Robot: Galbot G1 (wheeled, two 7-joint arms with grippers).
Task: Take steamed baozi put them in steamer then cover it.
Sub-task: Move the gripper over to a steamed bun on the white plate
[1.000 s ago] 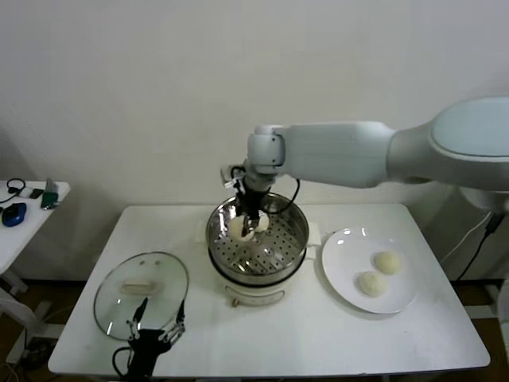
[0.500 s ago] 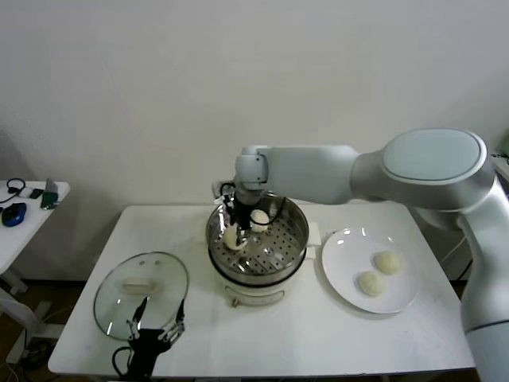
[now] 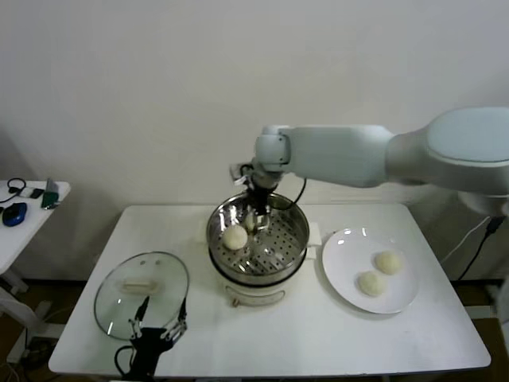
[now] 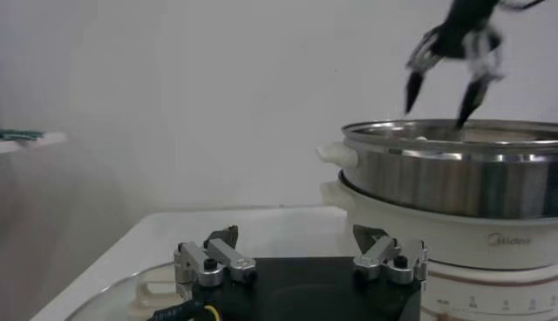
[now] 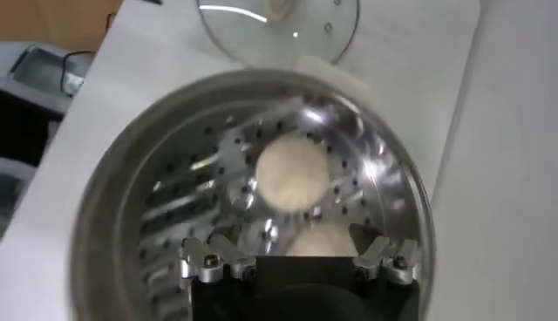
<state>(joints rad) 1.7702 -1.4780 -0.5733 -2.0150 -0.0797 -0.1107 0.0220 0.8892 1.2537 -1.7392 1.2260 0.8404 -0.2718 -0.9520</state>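
Your right gripper (image 3: 256, 216) hangs over the steamer's (image 3: 296, 239) back rim, fingers (image 4: 412, 90) spread wide and holding nothing. Two buns lie below it on the perforated floor: one (image 3: 235, 236) toward the lid side, the other (image 5: 316, 241) directly beneath. Two more buns (image 3: 379, 273) wait on the plate (image 3: 340, 274). Your left gripper (image 3: 157, 330), open and empty, sits by the glass lid (image 3: 119, 298) on the counter (image 3: 318, 334).

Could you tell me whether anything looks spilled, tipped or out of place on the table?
Nothing stands out: two baozi sit in the steamer, two wait on the plate, and the cover lies flat.
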